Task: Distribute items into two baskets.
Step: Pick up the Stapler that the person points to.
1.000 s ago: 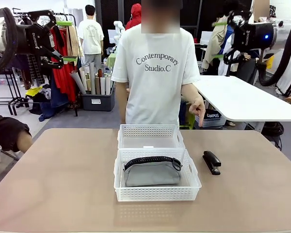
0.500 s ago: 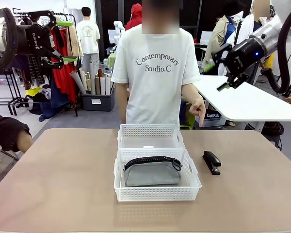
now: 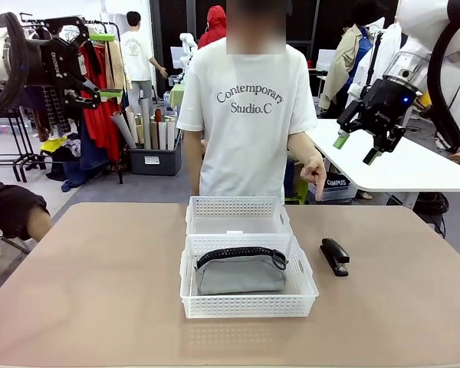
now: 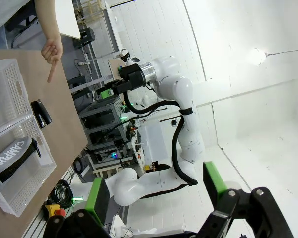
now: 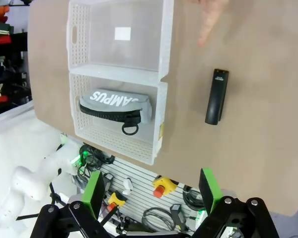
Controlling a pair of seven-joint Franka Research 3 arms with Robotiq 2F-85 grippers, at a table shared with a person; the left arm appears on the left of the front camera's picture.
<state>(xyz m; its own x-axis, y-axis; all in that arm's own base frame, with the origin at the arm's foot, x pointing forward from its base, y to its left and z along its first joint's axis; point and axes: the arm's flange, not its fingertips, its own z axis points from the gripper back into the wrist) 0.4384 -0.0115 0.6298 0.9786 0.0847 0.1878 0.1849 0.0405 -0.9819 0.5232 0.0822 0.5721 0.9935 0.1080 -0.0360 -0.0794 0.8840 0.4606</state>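
Front: the stapler (image 3: 334, 256) lies on open table (image 3: 100, 291) right of the near basket (image 3: 249, 308) holding the pouch (image 3: 240, 272); left gripper (image 3: 107, 65) and right gripper (image 3: 355, 149) hang high, fingers spread. Left wrist: a person's hand (image 4: 52, 52) points down beyond the stapler. Right wrist: bare table rings the stapler.

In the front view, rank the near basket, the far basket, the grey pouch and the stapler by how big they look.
1. near basket
2. far basket and grey pouch: they look about alike, and the basket sits farther off, so I leave them unranked
3. stapler
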